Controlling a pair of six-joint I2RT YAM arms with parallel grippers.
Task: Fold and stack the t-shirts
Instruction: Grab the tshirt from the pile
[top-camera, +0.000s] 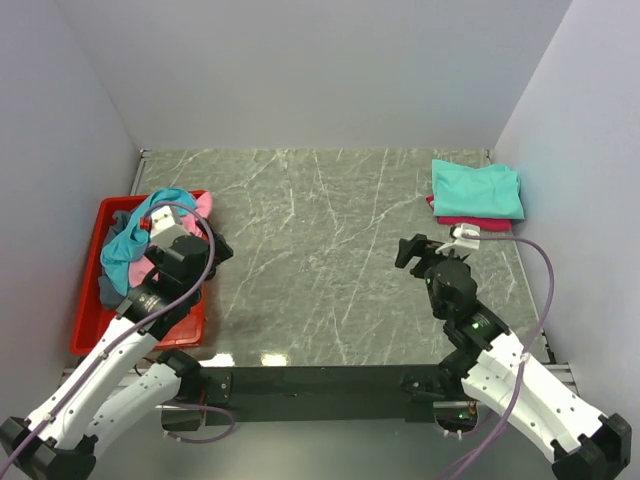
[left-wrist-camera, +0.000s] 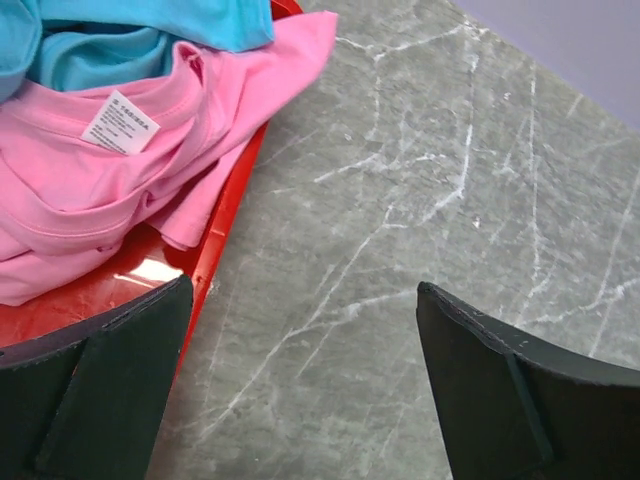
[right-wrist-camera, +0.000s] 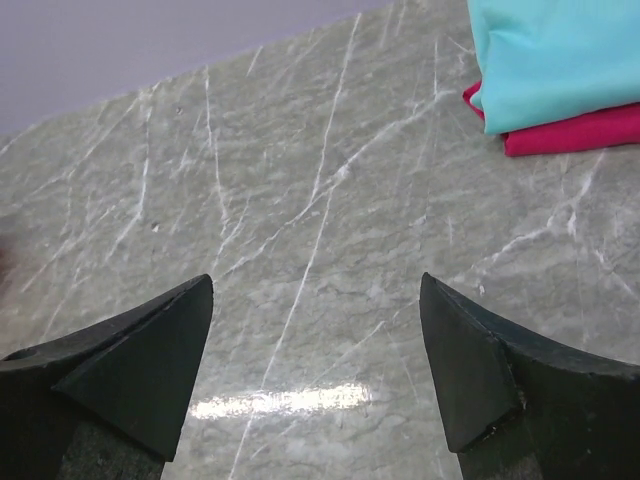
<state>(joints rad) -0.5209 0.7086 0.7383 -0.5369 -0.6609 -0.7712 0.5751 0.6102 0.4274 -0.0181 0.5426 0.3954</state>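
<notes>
My left gripper (left-wrist-camera: 305, 340) hangs over the inner rim of the red tray (top-camera: 85, 320), jaws spread wide and holding nothing. My right gripper (right-wrist-camera: 315, 330) is just as wide and empty above the bare table (top-camera: 320, 250), near the stack.

The tray sits at the table's left edge and holds the unfolded heap: the pink shirt (left-wrist-camera: 90, 200) lies uppermost on my side, the turquoise shirt (left-wrist-camera: 150, 25) bunched behind it. Pink cloth spills over the rim.

I judge these light, limp and prone to bunching, so I would pinch the pink one at its neckline, beside the white label (left-wrist-camera: 120, 122).

In the far right corner the mint-green shirt (top-camera: 478, 188) lies folded on the crimson shirt (top-camera: 465, 220).
</notes>
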